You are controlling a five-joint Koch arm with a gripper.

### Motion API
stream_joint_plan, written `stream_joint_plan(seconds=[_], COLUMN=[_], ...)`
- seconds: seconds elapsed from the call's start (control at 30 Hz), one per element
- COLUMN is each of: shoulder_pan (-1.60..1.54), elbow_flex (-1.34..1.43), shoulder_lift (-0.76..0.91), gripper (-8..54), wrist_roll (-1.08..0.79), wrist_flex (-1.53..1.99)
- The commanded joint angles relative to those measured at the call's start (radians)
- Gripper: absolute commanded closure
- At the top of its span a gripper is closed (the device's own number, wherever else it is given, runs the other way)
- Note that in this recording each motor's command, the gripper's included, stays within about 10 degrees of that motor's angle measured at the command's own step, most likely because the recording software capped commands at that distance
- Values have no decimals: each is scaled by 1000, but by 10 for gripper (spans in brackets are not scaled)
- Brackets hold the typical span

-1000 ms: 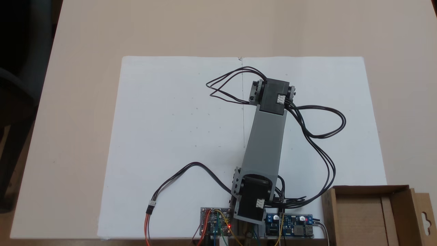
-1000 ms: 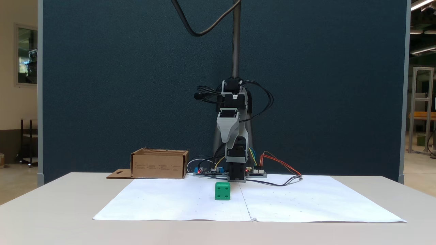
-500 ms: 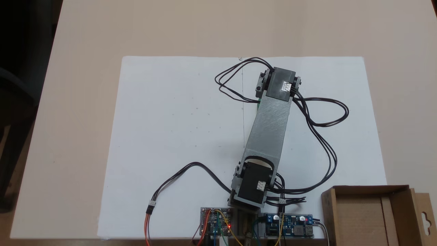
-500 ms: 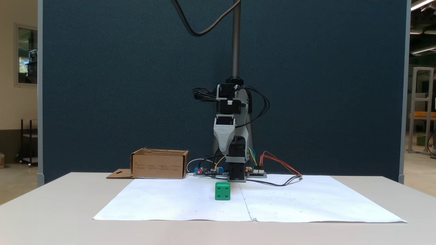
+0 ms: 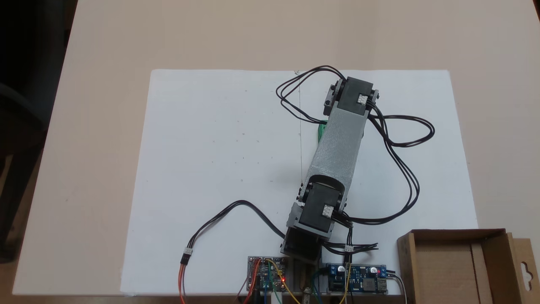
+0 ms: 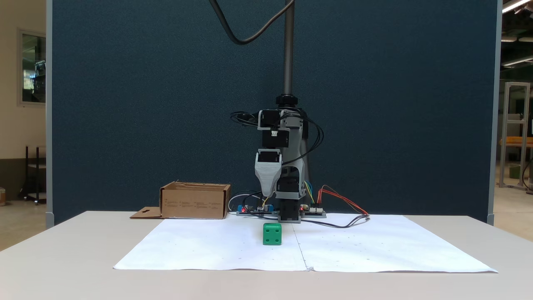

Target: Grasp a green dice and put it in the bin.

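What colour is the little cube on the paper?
Bright green. The green dice shows best in a fixed view from the front.

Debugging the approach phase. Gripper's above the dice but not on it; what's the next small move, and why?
Probably a short descent toward the green dice, opening the jaws on the way. In a fixed view the gripper hangs clear above it, roughly in line, and the dice sits untouched on the white paper. Only one pointed tip shows, so jaw state is unclear. The bin comes later.
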Motion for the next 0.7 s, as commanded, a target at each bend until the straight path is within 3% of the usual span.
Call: stream_joint_plan(seconds=[0.0, 0.67], shoulder_pan=[8, -28], elbow_flex=[-69, -69], shoulder_lift=[5, -115], gripper=[12, 14], wrist_roll=[-69, 137], wrist_flex=[-18, -155])
